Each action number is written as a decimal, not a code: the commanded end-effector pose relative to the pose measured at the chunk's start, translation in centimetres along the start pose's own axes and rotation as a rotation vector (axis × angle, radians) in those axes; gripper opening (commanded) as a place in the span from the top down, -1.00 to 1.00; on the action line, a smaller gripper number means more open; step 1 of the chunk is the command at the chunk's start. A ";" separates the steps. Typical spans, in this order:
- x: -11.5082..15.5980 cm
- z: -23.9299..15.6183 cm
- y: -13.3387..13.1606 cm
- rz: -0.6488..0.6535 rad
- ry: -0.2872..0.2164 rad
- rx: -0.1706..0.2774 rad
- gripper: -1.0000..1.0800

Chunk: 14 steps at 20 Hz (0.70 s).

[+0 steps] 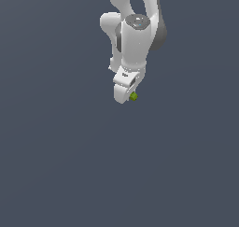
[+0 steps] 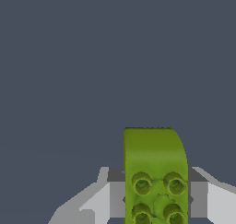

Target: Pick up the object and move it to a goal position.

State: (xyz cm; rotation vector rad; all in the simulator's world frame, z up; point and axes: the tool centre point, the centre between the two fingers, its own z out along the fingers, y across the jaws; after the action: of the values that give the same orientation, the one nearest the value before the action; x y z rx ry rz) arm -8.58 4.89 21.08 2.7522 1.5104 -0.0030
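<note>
A white Panda arm [image 1: 135,34] hangs above a plain grey surface [image 1: 56,165], its gripper [image 1: 127,94] clamped on a tiny lime-green block [image 1: 133,96]; the wrist view shows the studded piece pinched between both fingers [image 2: 115,197].

We see flat, even, rather dim light over a plain slate-grey background, with no cast shadow beneath the arm [image 1: 135,34]. The arm's white shells are brightest on top and shade to grey on the side toward the exterior view's right. No glare shows. Both renders are soft and low in detail; the green block [image 2: 154,172] shows blotchy shading near its studs.
</note>
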 end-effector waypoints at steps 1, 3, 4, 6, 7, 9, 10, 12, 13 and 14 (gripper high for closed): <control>0.2 -2.7 -1.1 0.000 0.001 0.000 1.00; 0.4 -4.9 -2.0 -0.001 0.001 0.001 1.00; 0.6 -6.0 -2.4 -0.001 0.001 0.001 1.00; 0.8 -8.1 -3.3 -0.001 0.001 0.001 1.00; 0.9 -9.1 -3.7 -0.001 0.002 0.001 1.00; 1.1 -11.1 -4.4 -0.001 0.002 0.001 1.00; 1.2 -12.1 -4.8 -0.001 0.002 0.001 1.00; 1.3 -14.0 -5.5 -0.001 0.002 0.001 1.00; 1.4 -14.8 -5.8 -0.001 0.002 0.001 1.00; 1.5 -15.7 -6.1 -0.001 0.002 0.001 1.00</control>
State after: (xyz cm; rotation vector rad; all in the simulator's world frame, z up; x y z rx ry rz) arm -12.50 9.11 35.40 2.7527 1.5128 0.0008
